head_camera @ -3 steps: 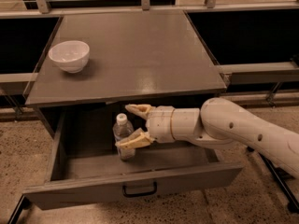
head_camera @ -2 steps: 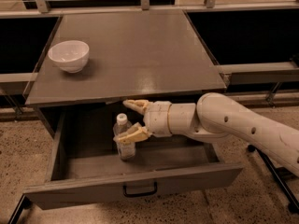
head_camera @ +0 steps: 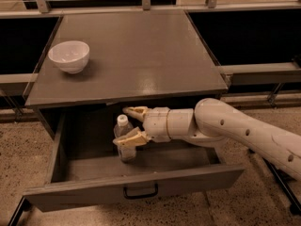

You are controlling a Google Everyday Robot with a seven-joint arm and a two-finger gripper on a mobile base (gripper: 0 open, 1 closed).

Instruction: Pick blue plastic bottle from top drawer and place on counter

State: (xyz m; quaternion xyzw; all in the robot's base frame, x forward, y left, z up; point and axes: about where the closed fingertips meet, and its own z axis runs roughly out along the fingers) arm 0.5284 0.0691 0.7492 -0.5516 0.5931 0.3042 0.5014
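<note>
The blue plastic bottle (head_camera: 122,128), clear with a white cap, stands upright in the open top drawer (head_camera: 197,179), left of its middle. My gripper (head_camera: 128,125) reaches in from the right under the counter's front edge. Its two tan fingers are spread, one behind the bottle and one (head_camera: 128,139) across the bottle's front, so the bottle stands between them. The bottle's base rests on the drawer floor. The counter (head_camera: 141,55) lies above, grey-brown and flat.
A white bowl (head_camera: 69,55) sits on the counter at the far left. The drawer's dark bar handle (head_camera: 140,191) is at the centre of its front panel. Dark shelving flanks the cabinet on both sides. My white arm (head_camera: 244,131) crosses the drawer's right side.
My gripper has moved a little left and deeper over the drawer, so its fingers now stand on either side of the bottle. The bottle has not moved.
</note>
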